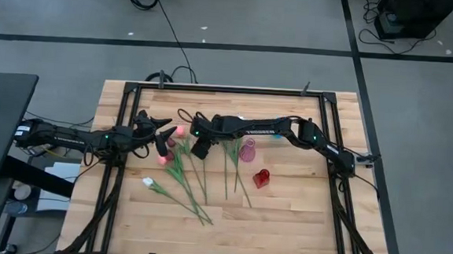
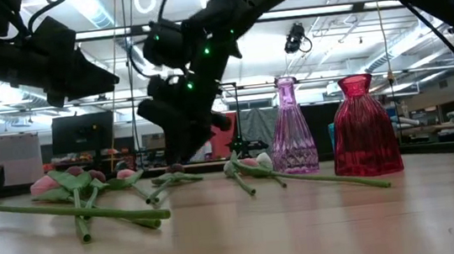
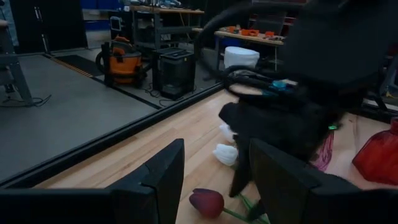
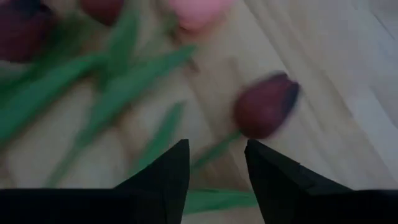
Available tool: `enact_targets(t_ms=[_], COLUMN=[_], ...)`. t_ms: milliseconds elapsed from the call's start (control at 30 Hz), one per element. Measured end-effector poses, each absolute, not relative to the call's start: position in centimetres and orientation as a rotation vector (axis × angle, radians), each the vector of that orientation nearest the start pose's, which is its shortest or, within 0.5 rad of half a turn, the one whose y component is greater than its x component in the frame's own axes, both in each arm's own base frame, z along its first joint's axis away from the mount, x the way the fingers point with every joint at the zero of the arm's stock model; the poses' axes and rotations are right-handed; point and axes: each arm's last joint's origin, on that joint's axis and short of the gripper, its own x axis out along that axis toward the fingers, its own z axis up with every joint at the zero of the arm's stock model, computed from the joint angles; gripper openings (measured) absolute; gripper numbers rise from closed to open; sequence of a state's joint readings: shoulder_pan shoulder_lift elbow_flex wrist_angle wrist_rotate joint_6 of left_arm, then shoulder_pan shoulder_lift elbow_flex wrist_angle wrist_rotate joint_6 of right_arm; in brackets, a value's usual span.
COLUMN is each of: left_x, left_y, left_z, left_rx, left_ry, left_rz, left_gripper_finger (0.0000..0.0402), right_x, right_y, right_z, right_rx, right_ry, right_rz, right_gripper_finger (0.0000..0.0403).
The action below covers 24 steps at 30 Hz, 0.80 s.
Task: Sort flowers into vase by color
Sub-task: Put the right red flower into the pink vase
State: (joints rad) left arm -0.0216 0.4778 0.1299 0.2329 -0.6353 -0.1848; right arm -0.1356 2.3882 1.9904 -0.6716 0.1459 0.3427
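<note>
Several artificial tulips (image 1: 186, 172) lie flat on the wooden table, stems crossing. Their heads are pink (image 1: 181, 130), white (image 1: 148, 182) and maroon. My right gripper (image 1: 201, 149) hangs low over the pile, open. In its wrist view the gripper (image 4: 214, 167) has a maroon head (image 4: 267, 106) just beyond the fingertips, its stem running between them, and a pink head (image 4: 196, 11) farther off. My left gripper (image 1: 165, 137) is open at the pile's left end. Its wrist view shows the gripper (image 3: 216, 180) with a maroon head (image 3: 206, 202) lying on the table beyond and below its fingers.
A pink glass vase (image 1: 247, 150) and a red glass vase (image 1: 261, 178) stand upright right of the flowers; both show in the low view, the pink vase (image 2: 292, 128) beside the red vase (image 2: 364, 125). My right arm (image 3: 292, 112) hangs close in front of the left gripper. A black frame edges the table (image 1: 300, 218).
</note>
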Motion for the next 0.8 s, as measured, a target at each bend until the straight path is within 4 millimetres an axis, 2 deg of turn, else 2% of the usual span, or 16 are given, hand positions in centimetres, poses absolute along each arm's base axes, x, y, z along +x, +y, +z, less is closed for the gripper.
enact_targets(t_ms=[200, 467, 600, 800], left_x=[12.7, 12.7, 12.7, 12.7], left_y=[1.4, 1.4, 1.4, 1.4], left_z=[18.7, 18.7, 18.7, 18.7], left_rx=[-0.14, -0.14, -0.14, -0.14], left_ry=[0.054, 0.054, 0.054, 0.054], left_rz=[0.621, 0.621, 0.621, 0.622], left_gripper_finger=[0.0188, 0.0188, 0.0188, 0.0188], right_x=[50.0, 49.8, 49.7, 49.7], right_y=[-8.0, -7.9, -7.9, -7.9], right_z=[14.2, 13.2, 13.1, 13.1], right_rx=[0.366, 0.358, 0.354, 0.326], right_ry=[1.006, 1.002, 1.004, 1.008], right_rz=[-0.372, -0.364, -0.37, -0.351], right_gripper_finger=[0.0169, 0.0162, 0.0123, 0.0021])
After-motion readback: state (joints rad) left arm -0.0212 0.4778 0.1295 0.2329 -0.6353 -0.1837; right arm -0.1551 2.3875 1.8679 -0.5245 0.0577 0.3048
